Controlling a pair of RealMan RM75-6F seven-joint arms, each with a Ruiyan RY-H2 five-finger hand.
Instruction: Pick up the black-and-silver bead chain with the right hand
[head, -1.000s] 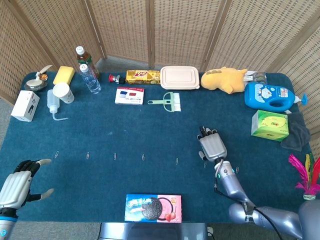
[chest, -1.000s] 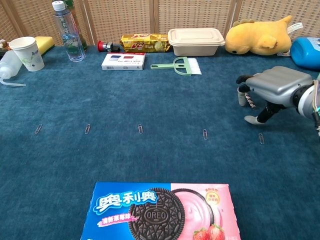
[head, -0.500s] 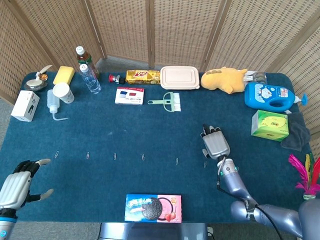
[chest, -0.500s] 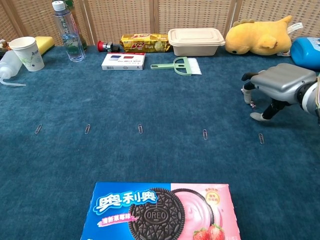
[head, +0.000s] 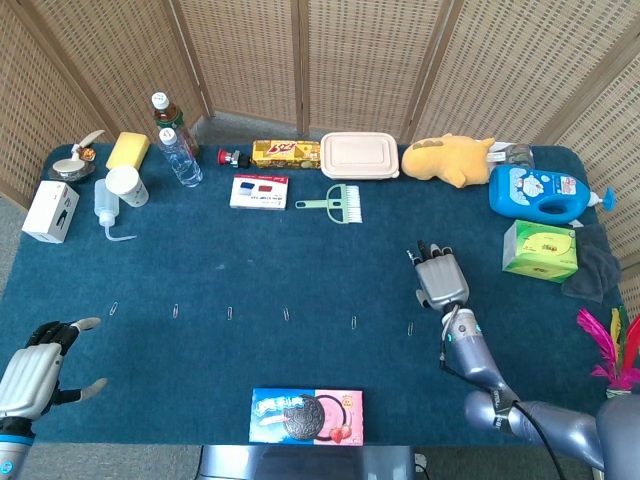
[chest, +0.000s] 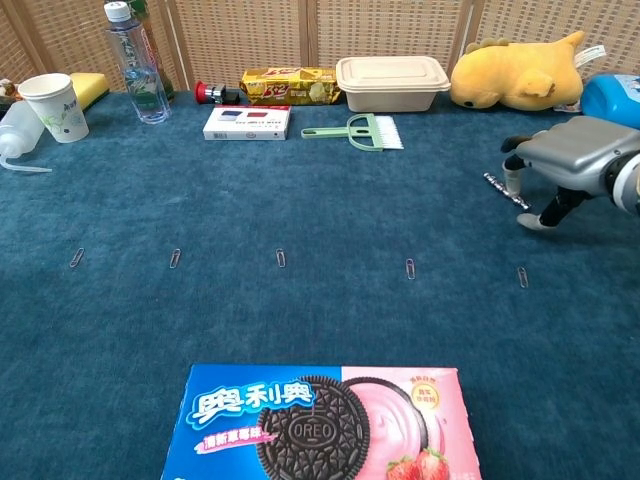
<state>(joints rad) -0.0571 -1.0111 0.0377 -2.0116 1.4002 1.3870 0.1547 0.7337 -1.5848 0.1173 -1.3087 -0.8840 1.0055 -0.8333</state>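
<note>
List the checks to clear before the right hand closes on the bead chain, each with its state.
1. Bead chain in view: ok, a short stretch shows on the cloth in the chest view.
2. Right hand over the chain: ok, fingers pointing mostly forward beside it.
3. Chain held: not ok, it lies on the cloth.
4. Fingers touching the chain: cannot tell.
5. Nearest paper clip apart from the chain: ok.
6. Left hand out of the way: ok, far left, holding nothing.

We note an Oreo box (chest: 325, 423) at the near edge, a row of paper clips (chest: 281, 258), and a green brush (head: 337, 203) beside a lidded container (head: 359, 155).
</note>
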